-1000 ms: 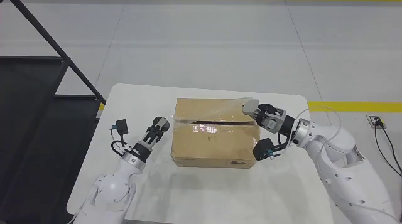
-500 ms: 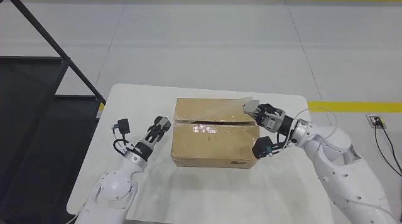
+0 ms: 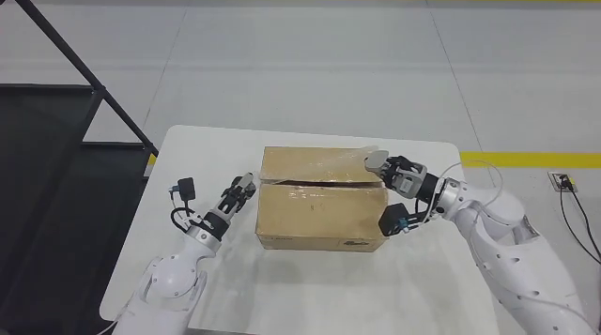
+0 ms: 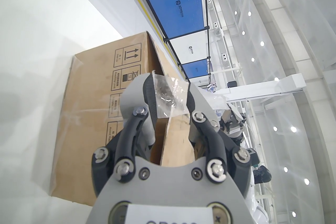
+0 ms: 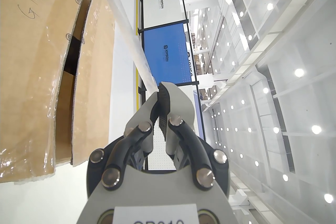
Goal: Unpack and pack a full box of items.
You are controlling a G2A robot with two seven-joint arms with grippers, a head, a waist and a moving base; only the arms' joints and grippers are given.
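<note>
A brown cardboard box (image 3: 319, 199) sits mid-table, its top flaps nearly down with a thin dark seam along them. My left gripper (image 3: 248, 184) is at the box's left end, level with the top edge. In the left wrist view its fingers (image 4: 169, 96) stand apart around the box's (image 4: 105, 93) upper corner, and a scrap of clear tape (image 4: 168, 100) spans the gap. My right gripper (image 3: 377, 160) is at the box's far right corner. Close up, that gripper (image 5: 160, 93) is shut on a long clear tape strip (image 5: 123, 22) stretching along the box (image 5: 34, 51).
The white table (image 3: 310, 279) has free room in front of the box and on both sides. A black metal frame (image 3: 56, 175) stands off the table's left side. Bare floor with a yellow line (image 3: 526, 159) lies behind.
My left gripper has edged closer to the box's left end. The dark gap along the top seam has narrowed. The right gripper has barely moved.
</note>
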